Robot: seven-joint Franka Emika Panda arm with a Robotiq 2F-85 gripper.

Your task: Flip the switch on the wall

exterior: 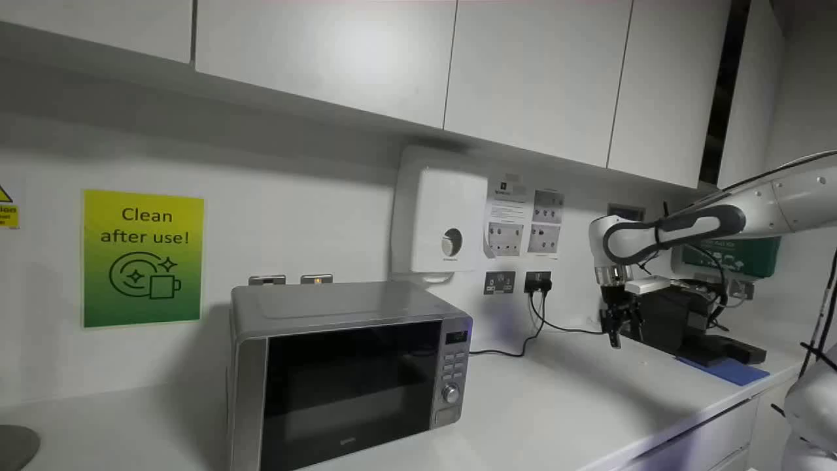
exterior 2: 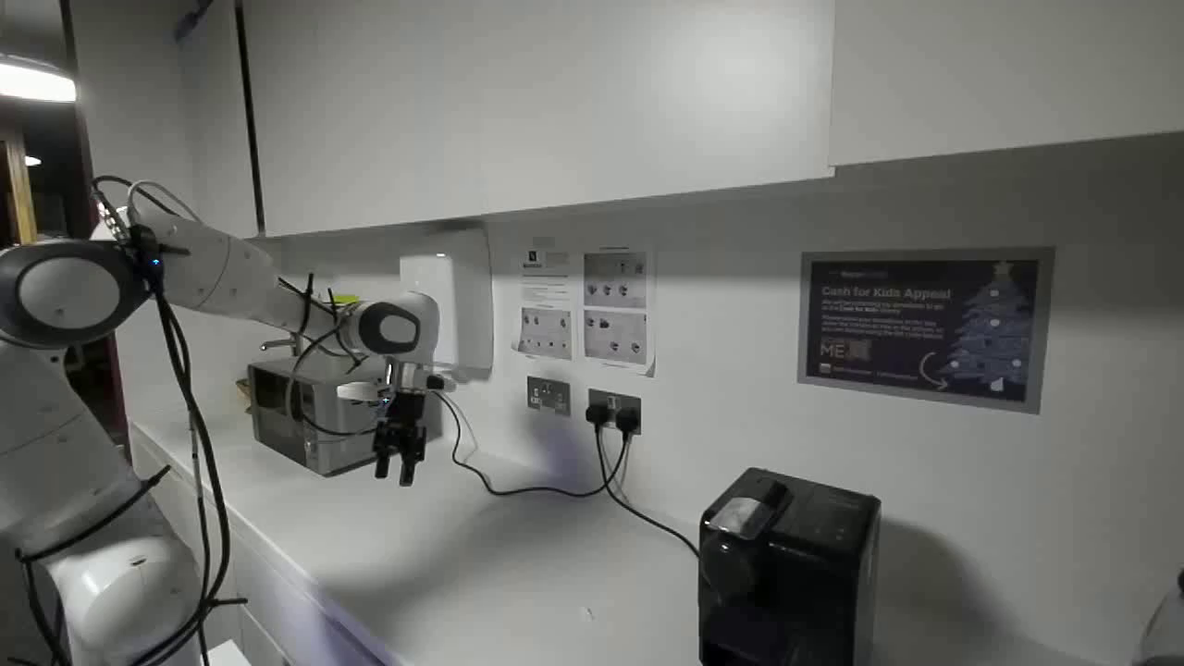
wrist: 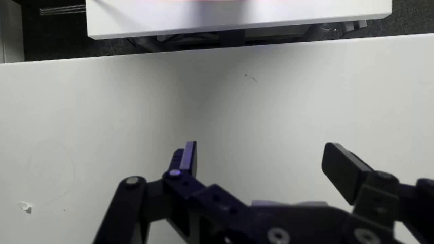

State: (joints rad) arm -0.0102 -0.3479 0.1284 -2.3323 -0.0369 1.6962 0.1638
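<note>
As the tool [wrist: 262, 157] hung above the surface [exterior 2: 518, 573], we saw in the wrist view that its fingers [wrist: 344, 169] stood wide apart, with only the surface showing between them; it held nothing. In both exterior views it pointed down, between the front and back edges and apart from the wall [exterior: 314, 176].

On that wall, along the back edge, we made out two switches [exterior: 316, 279] in an exterior view, partly hidden behind the microwave [exterior: 353, 304], one of them lit orange. Farther along the same edge, in both exterior views, two sockets [exterior 2: 548, 395] sat side by side below some sheets [exterior 2: 618, 310], and one of these sockets carried two black plugs [exterior 2: 627, 421]. Whether the task's switch was among the pair or on a socket, we could not tell; the tool stood apart from them all.

From the plugs, one cord [exterior 2: 546, 489] ran beside the back edge towards the microwave, and another led to the black machine [exterior 2: 823, 546], which stood near the same edge. A white dispenser [exterior: 448, 196] hung above that edge, beside the sheets. In an exterior view a blue mat [exterior: 726, 371] lay near the front edge. In the wrist view we noticed a small scrap [wrist: 25, 206] on the surface, well in from the front edge.
</note>
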